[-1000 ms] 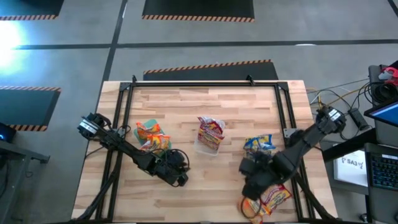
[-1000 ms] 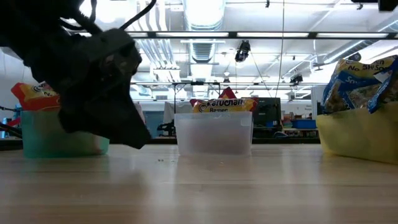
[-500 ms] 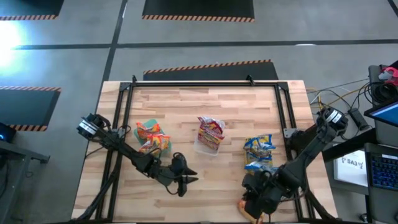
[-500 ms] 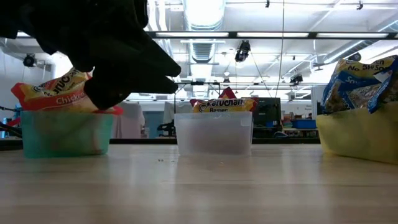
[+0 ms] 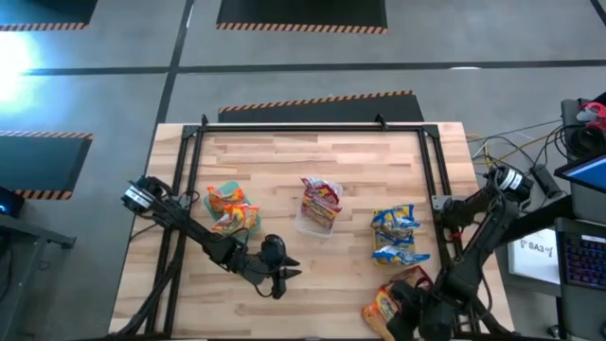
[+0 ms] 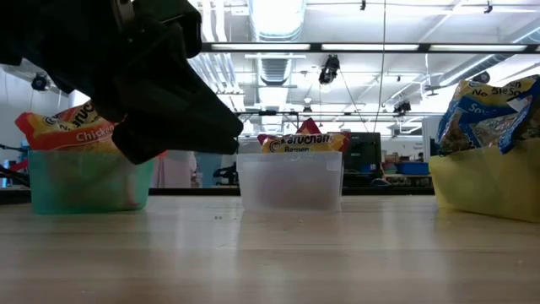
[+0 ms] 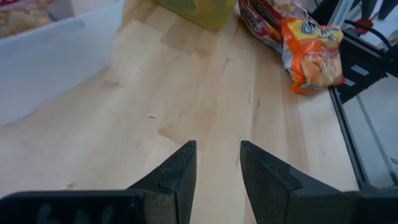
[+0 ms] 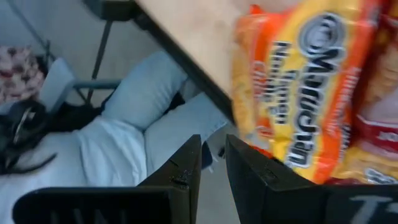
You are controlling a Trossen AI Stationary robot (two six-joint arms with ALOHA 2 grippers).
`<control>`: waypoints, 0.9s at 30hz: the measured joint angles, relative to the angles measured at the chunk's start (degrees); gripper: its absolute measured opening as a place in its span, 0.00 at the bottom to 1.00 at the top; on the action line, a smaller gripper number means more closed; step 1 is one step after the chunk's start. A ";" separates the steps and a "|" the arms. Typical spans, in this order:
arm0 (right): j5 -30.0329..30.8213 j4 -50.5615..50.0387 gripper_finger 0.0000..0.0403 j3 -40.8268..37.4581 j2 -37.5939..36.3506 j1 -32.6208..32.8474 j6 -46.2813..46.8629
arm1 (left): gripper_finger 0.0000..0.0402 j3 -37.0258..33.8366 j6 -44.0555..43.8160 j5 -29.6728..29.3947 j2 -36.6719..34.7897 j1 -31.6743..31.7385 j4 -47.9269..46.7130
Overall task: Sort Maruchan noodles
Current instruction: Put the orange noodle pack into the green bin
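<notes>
Three bins stand in a row across mid-table: the green bin (image 5: 230,210), the clear bin (image 5: 317,214) and the yellow bin (image 5: 397,237), with bare wood between them. The table (image 5: 312,156) behind them is open. At the near right corner, loose noodle packets (image 5: 390,301) and the right gripper (image 5: 409,320) crowd the edge; the left gripper (image 5: 281,280) occupies the near centre-left.

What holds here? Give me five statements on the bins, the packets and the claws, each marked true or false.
1. The left claw holds a packet. False: it is open and empty over bare wood.
2. The yellow bin holds blue packets. True.
3. The clear bin is empty. False: red packets lie in it.
4. An orange packet lies outside the bins. True.
5. The right claw hangs over the middle of the table. False: it is at the table's edge beside that orange packet.
</notes>
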 joint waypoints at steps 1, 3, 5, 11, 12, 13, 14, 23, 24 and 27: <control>-0.01 -0.01 0.16 -0.53 0.00 0.04 1.13 | 0.27 0.00 0.00 -0.57 0.01 0.02 0.04; -0.26 -0.21 0.16 -1.56 0.00 0.05 2.38 | 0.27 0.00 0.10 -1.05 0.07 0.03 0.03; -1.18 -0.17 0.16 -2.54 0.00 0.03 2.78 | 0.27 0.00 0.69 -1.11 0.11 0.06 0.01; -3.89 -0.23 0.16 -5.87 0.00 0.03 6.84 | 0.27 0.00 1.49 -1.11 0.11 0.06 0.01; -4.09 -0.11 0.16 -6.25 0.00 0.03 6.90 | 0.27 0.00 1.49 -1.12 0.11 0.06 0.02; -4.10 -0.13 0.16 -6.62 0.00 0.03 6.91 | 0.27 0.00 1.49 -1.12 0.13 0.06 0.01; -4.10 -0.15 0.16 -6.95 0.00 0.01 6.84 | 0.27 0.00 1.49 -1.11 0.13 0.06 0.01; -3.87 -0.19 0.16 -9.73 0.00 -2.79 1.16 | 0.27 0.00 1.49 -1.14 0.13 0.07 0.01; -3.32 -0.20 0.16 -9.79 0.00 -3.40 -0.38 | 0.27 0.00 1.49 -1.15 0.13 0.06 0.01; -0.29 -0.09 0.16 -9.78 0.00 -5.49 -6.14 | 0.27 0.00 1.49 -1.18 0.13 0.06 0.01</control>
